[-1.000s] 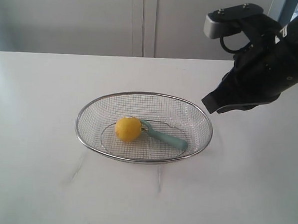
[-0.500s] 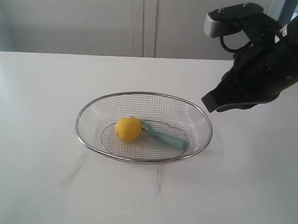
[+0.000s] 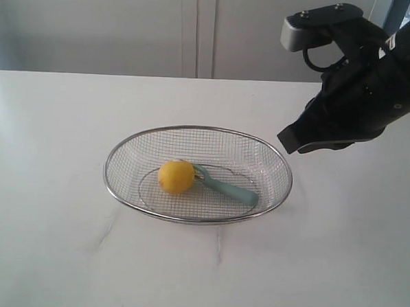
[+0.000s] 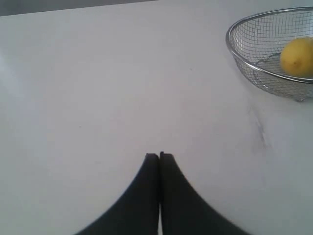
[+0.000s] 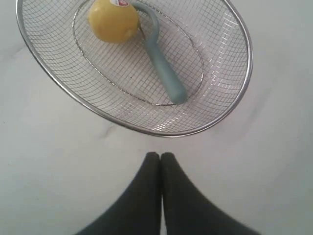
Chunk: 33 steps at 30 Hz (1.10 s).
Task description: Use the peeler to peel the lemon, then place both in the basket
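The yellow lemon (image 3: 175,177) lies inside the wire basket (image 3: 119,154) at mid-table, its red-and-white sticker showing in the right wrist view. The teal peeler (image 3: 225,187) lies beside the lemon in the basket, its loop head against the fruit. My right gripper (image 5: 160,155) is shut and empty, raised above the table just off the basket's rim (image 5: 244,44), with the lemon (image 5: 113,20) and peeler (image 5: 161,63) in its view. In the exterior view its black arm hangs at the upper right. My left gripper (image 4: 159,155) is shut and empty over bare table, away from the basket (image 4: 234,54) and the lemon (image 4: 296,57).
The white table (image 3: 49,241) runs on around the basket on all sides. A pale wall with cabinet seams (image 3: 206,30) stands behind the table's far edge.
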### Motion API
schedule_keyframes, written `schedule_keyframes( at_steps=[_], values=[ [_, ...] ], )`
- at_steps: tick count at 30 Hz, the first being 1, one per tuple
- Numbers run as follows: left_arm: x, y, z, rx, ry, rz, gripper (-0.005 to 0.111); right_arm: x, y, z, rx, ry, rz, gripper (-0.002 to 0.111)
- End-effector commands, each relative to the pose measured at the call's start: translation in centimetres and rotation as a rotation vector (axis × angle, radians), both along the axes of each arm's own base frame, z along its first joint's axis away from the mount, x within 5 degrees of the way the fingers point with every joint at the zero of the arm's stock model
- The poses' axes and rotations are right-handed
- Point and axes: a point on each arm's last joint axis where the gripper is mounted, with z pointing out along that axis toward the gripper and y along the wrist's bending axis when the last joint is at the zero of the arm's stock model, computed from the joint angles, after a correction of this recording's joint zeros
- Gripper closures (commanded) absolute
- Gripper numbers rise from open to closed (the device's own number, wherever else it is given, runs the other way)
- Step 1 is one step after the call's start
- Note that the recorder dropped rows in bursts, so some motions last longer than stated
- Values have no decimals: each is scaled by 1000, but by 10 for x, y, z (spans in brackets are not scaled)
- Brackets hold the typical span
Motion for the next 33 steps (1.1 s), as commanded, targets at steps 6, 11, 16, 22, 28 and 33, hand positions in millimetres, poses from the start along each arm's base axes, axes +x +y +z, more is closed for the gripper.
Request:
schedule_keyframes(
  at_steps=[6, 11, 16, 22, 28, 33],
  values=[
    [0, 0, -1, -23, 5, 2, 107, -1, 0, 1, 8, -8, -2, 108],
    [0, 0, -1, -23, 5, 2, 107, -2, -1, 2, 9, -10, -2, 108],
    [0, 0, -1, -20, 4, 2, 107, 0, -1, 6, 19, -56, -9, 108],
    [0, 0, -1, -20, 4, 2, 107, -3, -2, 18, 63, -132, -22, 108],
    [0, 0, -1, -20, 4, 2, 107, -14, -8, 35, 127, -268, -45, 108],
    [0, 0, -1, -20, 4, 2, 107, -43, -23, 34, 276, -505, -128, 108]
  ],
)
